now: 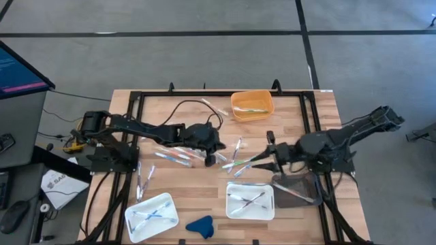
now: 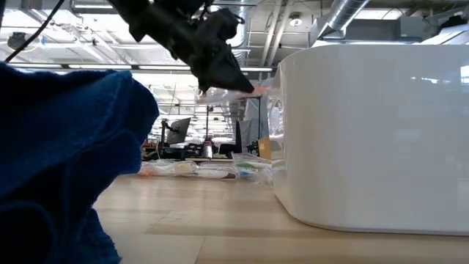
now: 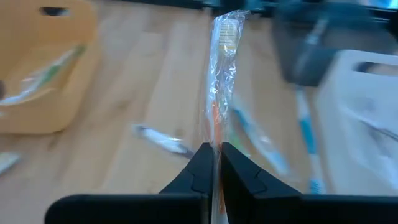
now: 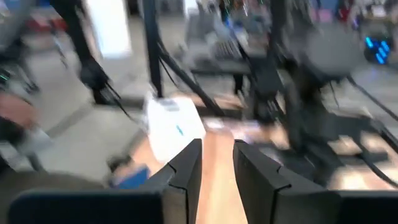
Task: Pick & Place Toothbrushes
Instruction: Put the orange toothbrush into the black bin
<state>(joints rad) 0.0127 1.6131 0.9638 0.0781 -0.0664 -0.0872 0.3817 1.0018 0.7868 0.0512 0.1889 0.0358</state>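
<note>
Holding a wrapped toothbrush [image 3: 219, 93] by its handle end, the left gripper [image 3: 215, 163] has its fingers pressed tight together on the crinkled clear wrapper, raised over the middle of the table [image 1: 184, 197]. Such a brush is probably light and stiff, but the slick film may slip or twist, so a firm pinch on the handle, away from the bristles, looks best. More toothbrushes [image 1: 178, 155] lie scattered mid-table, others rest in the two near white trays [image 1: 151, 216], the grey tray [image 1: 298, 188] on the right, and the far orange bin [image 1: 252, 105]. The right gripper [image 4: 217, 163] is on the move, right of centre, fingers narrowly apart and holding nothing. Only the left wrist view shows the orange handle and bristle head inside the wrap; the high view alone lays out trays, bin and the blue cloth lump [image 1: 200, 226], which blocks much of the low view.
</note>
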